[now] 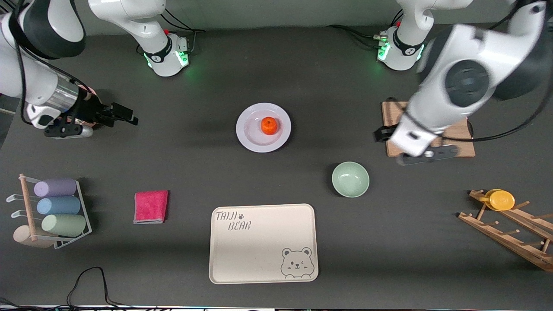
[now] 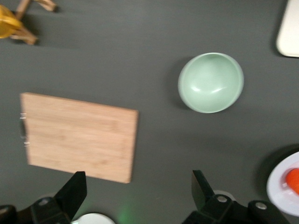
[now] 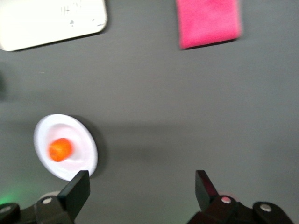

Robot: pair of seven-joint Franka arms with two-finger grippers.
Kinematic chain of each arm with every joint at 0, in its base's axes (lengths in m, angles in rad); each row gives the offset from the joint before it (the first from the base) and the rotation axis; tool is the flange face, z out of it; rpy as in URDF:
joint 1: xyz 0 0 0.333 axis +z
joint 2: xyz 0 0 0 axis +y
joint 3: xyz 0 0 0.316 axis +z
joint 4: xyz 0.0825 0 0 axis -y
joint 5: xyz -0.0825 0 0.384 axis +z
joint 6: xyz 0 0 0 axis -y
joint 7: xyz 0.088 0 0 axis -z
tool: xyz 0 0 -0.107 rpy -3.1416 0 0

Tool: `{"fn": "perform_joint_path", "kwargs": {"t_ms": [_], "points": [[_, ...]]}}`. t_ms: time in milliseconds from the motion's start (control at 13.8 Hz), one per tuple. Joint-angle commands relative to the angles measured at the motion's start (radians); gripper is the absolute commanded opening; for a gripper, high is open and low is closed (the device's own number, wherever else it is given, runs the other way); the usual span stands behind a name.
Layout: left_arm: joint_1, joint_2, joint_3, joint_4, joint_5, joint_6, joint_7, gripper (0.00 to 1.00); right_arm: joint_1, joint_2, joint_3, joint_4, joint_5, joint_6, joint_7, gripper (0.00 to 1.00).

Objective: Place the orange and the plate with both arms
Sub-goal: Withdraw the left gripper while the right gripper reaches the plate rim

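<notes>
Orange [image 1: 269, 125] on plate [image 1: 255, 138], counter centre. Left hand [image 1: 382, 134] wide over board [image 1: 458, 142]; right hand [image 1: 123, 114] wide, likely over bare counter. I'd straddle orange squarely, descend slow

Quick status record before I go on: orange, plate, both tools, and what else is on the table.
orange: lying on the plate, untouched
plate: on the table midway between the arms, farther from the front camera than the tray
left tool: open, empty, above the wooden board
right tool: open, empty, above bare table toward the right arm's end
green bowl: empty, between the plate and the tray, toward the left arm's end
tray: empty, nearest the front camera
pink cloth: beside the tray, toward the right arm's end
</notes>
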Motion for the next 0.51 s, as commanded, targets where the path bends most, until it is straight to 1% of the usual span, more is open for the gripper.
{"fn": "perform_joint_path", "kwargs": {"t_ms": [0,145,217,289,362,434], "points": [[-0.021,-0.091,0.138,-0.045,-0.009,-0.051,0.178,1.00,0.010,0.045,0.005,-0.059,0.178,0.048,-0.134,1.00],[-0.020,-0.136,0.244,-0.069,0.001,-0.054,0.321,1.00,0.012,0.120,0.005,-0.090,0.356,0.060,-0.274,1.00],[-0.014,-0.157,0.275,-0.086,0.007,-0.053,0.363,1.00,0.012,0.183,0.007,-0.092,0.425,0.061,-0.320,1.00],[-0.008,-0.173,0.278,-0.086,0.051,-0.054,0.380,1.00,0.012,0.233,0.014,-0.096,0.506,0.066,-0.401,1.00],[0.003,-0.188,0.278,-0.082,0.086,-0.060,0.389,1.00,0.013,0.292,0.018,-0.107,0.612,0.066,-0.514,1.00],[0.056,-0.202,0.261,-0.081,0.091,-0.068,0.391,1.00,0.013,0.362,0.027,-0.106,0.681,0.066,-0.620,1.00]]}}
